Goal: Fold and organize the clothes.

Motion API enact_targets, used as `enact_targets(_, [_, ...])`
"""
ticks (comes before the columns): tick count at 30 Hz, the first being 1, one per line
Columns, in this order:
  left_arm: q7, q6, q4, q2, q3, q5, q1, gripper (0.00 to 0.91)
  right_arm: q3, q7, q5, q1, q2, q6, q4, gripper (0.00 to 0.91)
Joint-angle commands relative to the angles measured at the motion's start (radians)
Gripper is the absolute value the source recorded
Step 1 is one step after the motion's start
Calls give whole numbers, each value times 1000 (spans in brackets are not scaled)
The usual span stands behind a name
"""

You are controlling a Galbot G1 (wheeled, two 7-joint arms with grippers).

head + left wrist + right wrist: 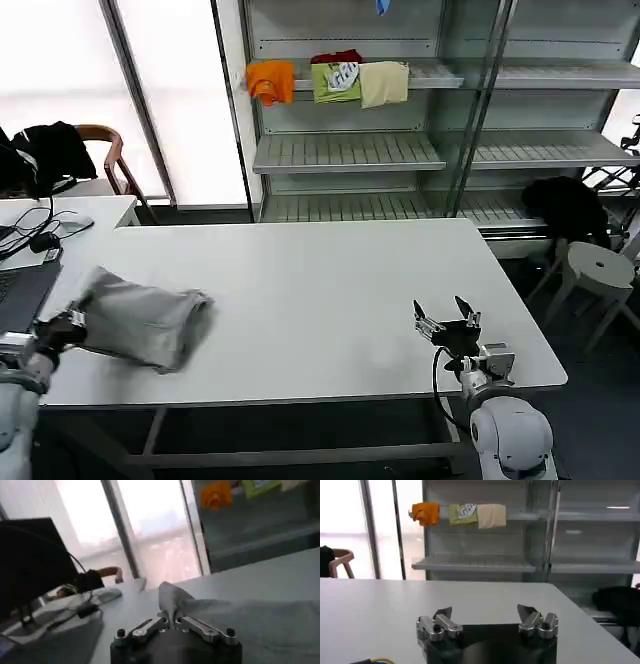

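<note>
A light grey shirt [150, 318] lies bunched in a loose fold on the left part of the white table [320, 290]. My left gripper [68, 327] sits at the shirt's left edge, shut on a pinch of the grey cloth [172, 602] that stands up between its fingers [192, 625]. The rest of the shirt [260, 625] spreads out beyond the jaws. My right gripper [445, 318] hovers open over the bare table near the front right, far from the shirt, its fingertips [442, 614] wide apart with nothing between them.
A laptop and cables [30, 250] lie on a side desk at the left, with a chair [105, 160] behind. Shelves [400, 150] at the back hold orange [270, 80], green [337, 80] and cream [384, 82] folded garments. A stool [598, 270] and a black garment [565, 205] stand at the right.
</note>
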Motion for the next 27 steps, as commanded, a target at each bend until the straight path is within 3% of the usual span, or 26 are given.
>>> enact_targets(1, [36, -36, -18, 252, -157, 124, -82, 0, -6, 0, 0, 6, 2, 1, -7, 907])
enact_targets(6, [57, -10, -163, 206, -111, 132, -53, 0, -6, -1, -3, 5, 0, 2, -9, 907])
enact_targets(9, [66, -14, -238, 133, -49, 190, -2, 10, -2, -4, -4, -3, -1, 8, -12, 907])
enact_targets(19, [16, -13, -252, -270, 354, 350, 69, 10, 28, -6, 0, -27, -8, 24, -22, 907])
enact_targets(23, [-2, 13, -266, -350, 443, 348, 59, 10, 41, -5, 8, -31, -15, 28, -29, 907])
enact_targets(27, [-29, 49, -289, -369, 513, 312, 16, 10, 45, -4, 18, -29, -18, 29, -36, 907])
